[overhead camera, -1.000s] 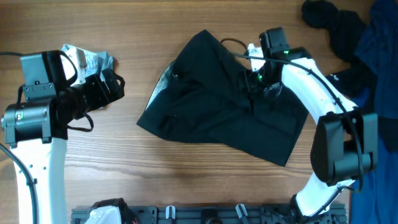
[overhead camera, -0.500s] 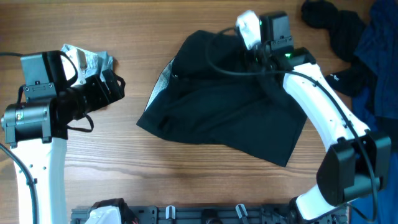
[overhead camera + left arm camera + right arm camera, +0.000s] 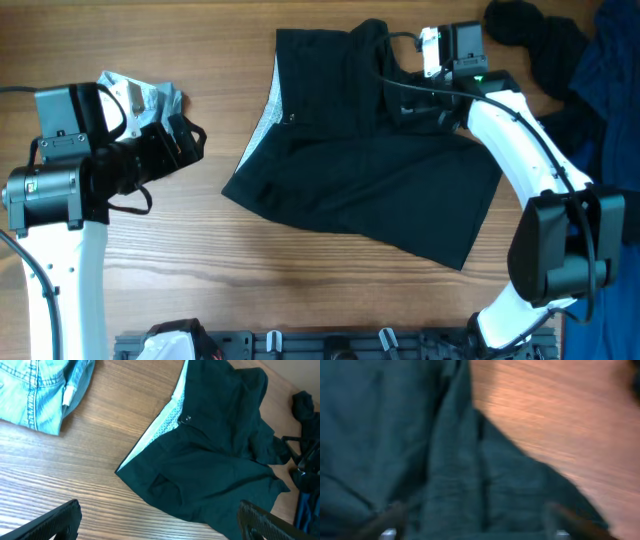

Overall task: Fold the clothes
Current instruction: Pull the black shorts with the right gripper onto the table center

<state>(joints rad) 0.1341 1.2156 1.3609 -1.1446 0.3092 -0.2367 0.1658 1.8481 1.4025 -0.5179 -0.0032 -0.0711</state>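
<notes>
Shorts (image 3: 370, 180) lie spread mid-surface (image 3: 300, 300), waistband twd left. R tool (image 3: 474, 510) spread over their top edge, view blurry. L tool (image 3: 185, 140) spread too, far left nr denim (image 3: 150, 95).

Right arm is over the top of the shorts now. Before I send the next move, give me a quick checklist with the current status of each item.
1. Right gripper has hold of the black shorts: cannot tell. The right wrist view is blurred.
2. Left gripper open and empty: ok. Its fingers are wide apart with nothing between them.
3. Shorts lying flat: not ok. The fabric is bunched in ridges near the right gripper.
4. Shorts apart from the denim garment: ok. Bare table shows between them.
5. Waistband easy to find: ok. Its pale lining shows along the shorts' left edge.
</notes>
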